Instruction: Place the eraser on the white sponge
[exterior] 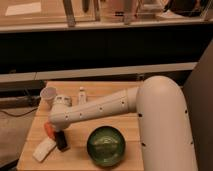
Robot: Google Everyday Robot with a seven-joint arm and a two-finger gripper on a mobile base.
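Observation:
The eraser (61,141) is a small black block standing at the table's front left, right beside the white sponge (43,149), a flat off-white slab lying to its left. My gripper (58,128) is at the end of the white arm, directly above the eraser and against its top. An orange-red oblong object (48,129) lies just left of the gripper. I cannot see whether the eraser rests on the table or hangs in the gripper.
A green bowl (106,146) sits at the front middle. A white cup (48,95) and a white tube (81,95) stand at the back left. The wooden table (35,125) ends close to the left of the sponge. My arm spans the table's middle.

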